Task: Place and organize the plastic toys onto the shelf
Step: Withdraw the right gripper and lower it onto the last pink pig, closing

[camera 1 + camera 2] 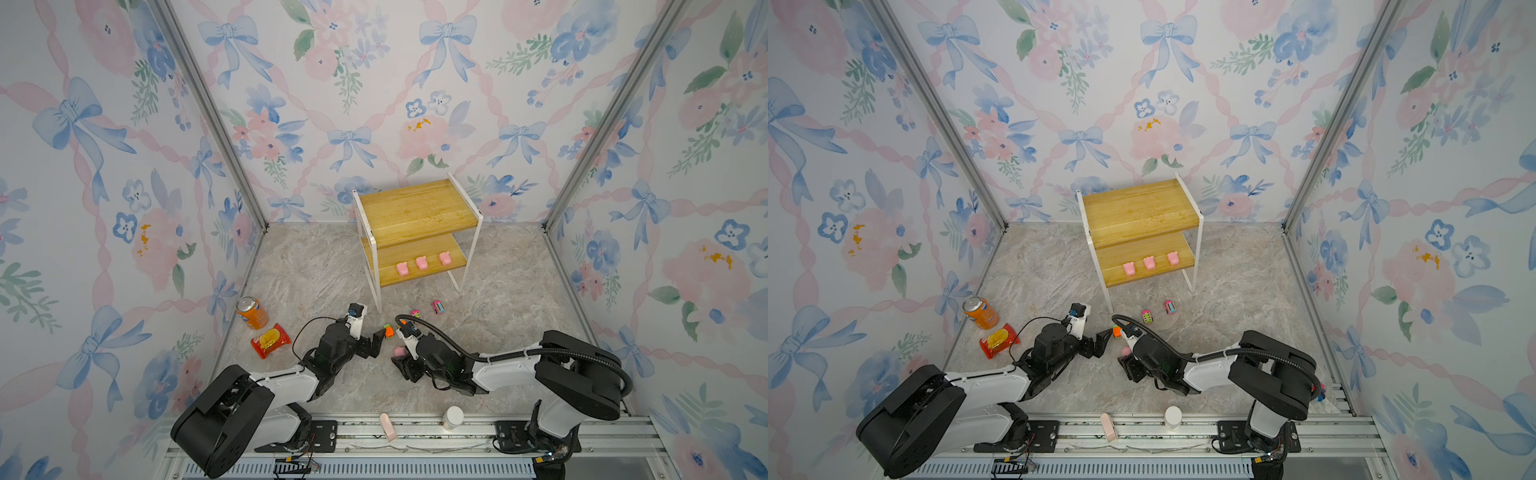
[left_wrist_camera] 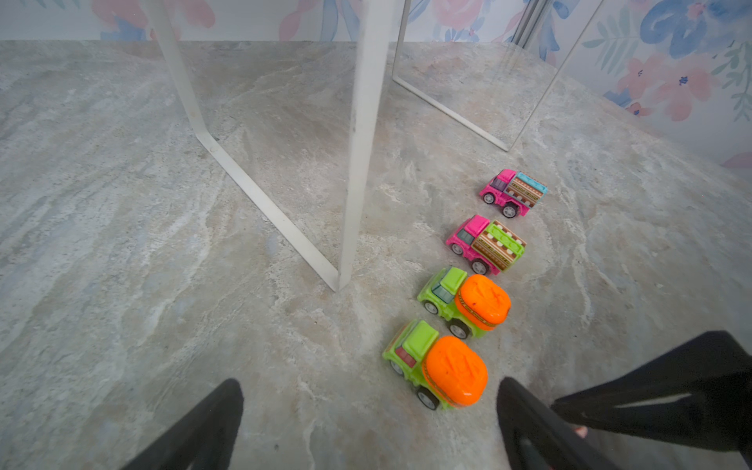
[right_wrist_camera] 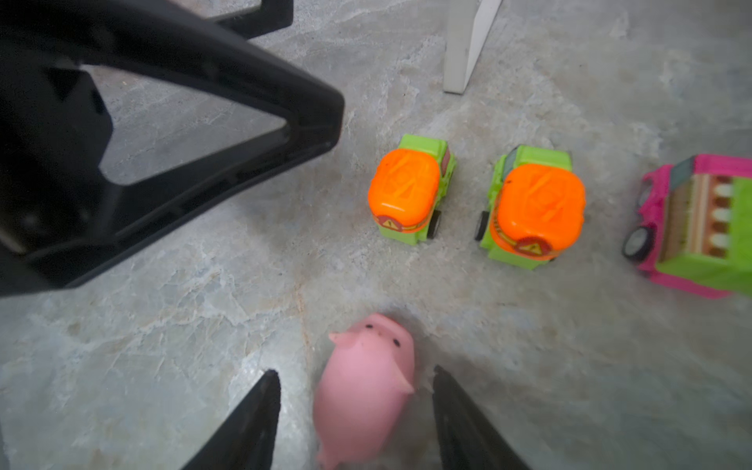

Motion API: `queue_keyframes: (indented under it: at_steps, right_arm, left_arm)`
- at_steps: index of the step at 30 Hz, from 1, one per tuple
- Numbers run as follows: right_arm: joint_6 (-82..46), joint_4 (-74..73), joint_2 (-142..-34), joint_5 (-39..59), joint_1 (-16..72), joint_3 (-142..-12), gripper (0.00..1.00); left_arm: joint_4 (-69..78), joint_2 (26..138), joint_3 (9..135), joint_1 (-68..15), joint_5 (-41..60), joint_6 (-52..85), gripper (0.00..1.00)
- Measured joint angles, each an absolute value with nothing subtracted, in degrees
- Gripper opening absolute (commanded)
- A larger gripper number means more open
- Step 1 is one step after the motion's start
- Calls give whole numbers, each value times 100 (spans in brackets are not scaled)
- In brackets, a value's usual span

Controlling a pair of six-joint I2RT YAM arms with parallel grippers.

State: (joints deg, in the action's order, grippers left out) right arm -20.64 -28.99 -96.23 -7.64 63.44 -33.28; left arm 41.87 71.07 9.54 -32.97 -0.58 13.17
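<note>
Near the middle of the front edge of the desk (image 1: 316,270), our right gripper (image 3: 354,370) stands spread around the last pig (image 3: 366,386) (three pigs (image 1: 422,262) line the lower board of the shelf (image 1: 415,208)). The left gripper (image 2: 368,384) gapes beside the cars (image 2: 464,303). We fear an off-centre squeeze popping the pig loose, or the two arms colliding.

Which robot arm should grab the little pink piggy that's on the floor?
Right. The right gripper is open with the pig between its jaws. The left gripper is open too, but faces the orange-and-green cars.
</note>
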Motion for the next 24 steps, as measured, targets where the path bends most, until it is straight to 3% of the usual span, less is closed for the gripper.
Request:
queue_keyframes:
  at_steps: [11, 14, 16, 20, 24]
  right_arm:
    - [-2222, -3177, -9876, -770, 6348, -3374, 37]
    - [-2233, -3173, -9876, -770, 6348, -3374, 38]
    - [-2250, -3162, -9876, -770, 6348, -3374, 45]
    - [-2217, -3177, -9876, -760, 6348, -3374, 51]
    - [-2233, -3181, -9870, -768, 6355, -3374, 52]
  left_arm:
    - [4187, 7107, 954, -3297, -56, 1317, 98]
    - [4187, 7107, 954, -3297, -56, 1317, 98]
    - [4189, 7107, 954, -3297, -56, 1319, 98]
    - [4187, 7109, 954, -3297, -56, 1319, 98]
    - [4189, 7109, 954, -3297, -56, 1319, 98]
